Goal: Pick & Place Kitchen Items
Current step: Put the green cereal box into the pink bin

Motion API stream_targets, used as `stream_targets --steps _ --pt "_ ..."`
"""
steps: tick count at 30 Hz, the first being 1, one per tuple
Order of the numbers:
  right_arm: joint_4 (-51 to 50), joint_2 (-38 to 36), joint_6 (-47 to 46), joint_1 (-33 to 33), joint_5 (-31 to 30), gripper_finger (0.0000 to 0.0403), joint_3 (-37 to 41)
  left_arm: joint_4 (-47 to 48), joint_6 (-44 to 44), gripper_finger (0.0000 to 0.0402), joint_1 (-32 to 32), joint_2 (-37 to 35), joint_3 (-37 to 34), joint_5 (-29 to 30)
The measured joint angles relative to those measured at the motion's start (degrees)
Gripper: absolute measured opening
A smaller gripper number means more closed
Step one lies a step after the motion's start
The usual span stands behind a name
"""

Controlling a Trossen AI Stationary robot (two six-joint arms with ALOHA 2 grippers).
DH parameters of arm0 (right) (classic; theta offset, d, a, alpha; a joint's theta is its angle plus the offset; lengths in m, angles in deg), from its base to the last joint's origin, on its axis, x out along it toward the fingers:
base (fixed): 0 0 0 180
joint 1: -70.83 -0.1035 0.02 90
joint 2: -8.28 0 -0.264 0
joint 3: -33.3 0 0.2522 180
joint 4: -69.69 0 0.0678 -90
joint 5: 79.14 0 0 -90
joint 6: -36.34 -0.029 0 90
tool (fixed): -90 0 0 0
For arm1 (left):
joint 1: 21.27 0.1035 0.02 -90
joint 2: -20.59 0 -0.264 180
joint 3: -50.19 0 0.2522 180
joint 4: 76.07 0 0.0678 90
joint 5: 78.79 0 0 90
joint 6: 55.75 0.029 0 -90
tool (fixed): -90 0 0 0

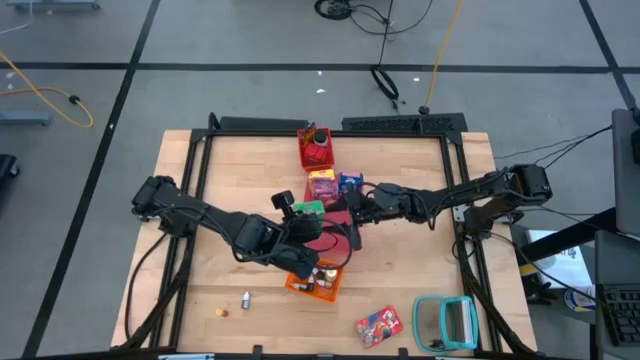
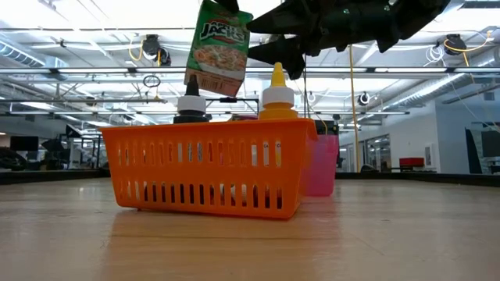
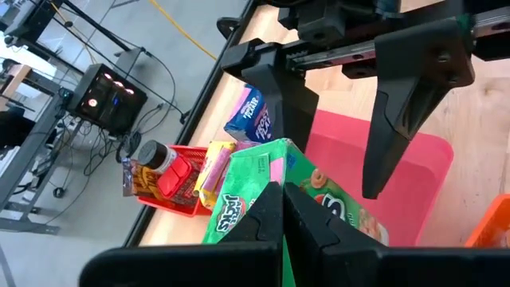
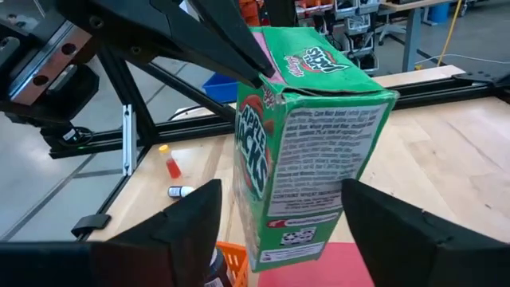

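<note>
The left gripper [image 3: 280, 209] holds the green box [image 4: 307, 135] clamped above the pink surface beside the orange basket [image 2: 209, 165], the right gripper [image 4: 275, 219] open around it; several items remain outside the basket.

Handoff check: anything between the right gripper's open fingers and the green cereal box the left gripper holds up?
Nothing visible. The left gripper pinches the green cereal box at its top edge, above the pink surface. The right gripper is open, a finger at each side of the box.
</note>
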Motion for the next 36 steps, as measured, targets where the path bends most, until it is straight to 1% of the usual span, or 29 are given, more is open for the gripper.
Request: stream_targets --steps 4,8,13,21,25,28,29,33,36 --pt "-0.13 0.0 0.02 0.0 -0.24 0.0271 -0.02 0.0 -0.24 0.0 0.0 0.0 0.0 -0.04" --pt "-1.73 -0.02 0.7 0.0 -0.26 0.0283 -0.02 0.03 -0.28 0.0 -0.06 -0.01 0.0 -0.17" --pt "-2.48 -0.02 2.25 0.73 -1.71 0.0286 -0.02 0.13 -0.49 0.0 -0.29 -0.02 0.0 -0.15" --pt "-1.34 -0.02 0.13 1.09 -1.33 0.029 -0.02 0.22 -1.03 0.0 -1.03 0.0 0.0 -0.31" --pt "0.44 -0.02 0.16 1.11 -0.75 0.0287 -0.02 -0.23 -1.04 0.0 -1.03 0.0 0.0 -0.31" --pt "4.89 1.11 -0.02 1.11 2.82 0.0284 -0.06 -3.25 1.05 0.0 -0.96 0.59 0.0 -0.2" --pt "5.86 1.62 -0.02 1.07 3.03 0.0283 -0.09 -4.41 2.52 0.0 -0.98 0.79 0.0 -0.18" --pt "4.14 1.7 -0.02 1.42 2.88 0.027 0.0 -7.2 7.12 0.0 -0.94 2.22 -0.09 -0.15" --pt "2.77 1.73 -0.39 1.55 2.93 0.0244 0.0 -6.29 7.27 0.0 -0.69 2.39 -0.13 -0.18"
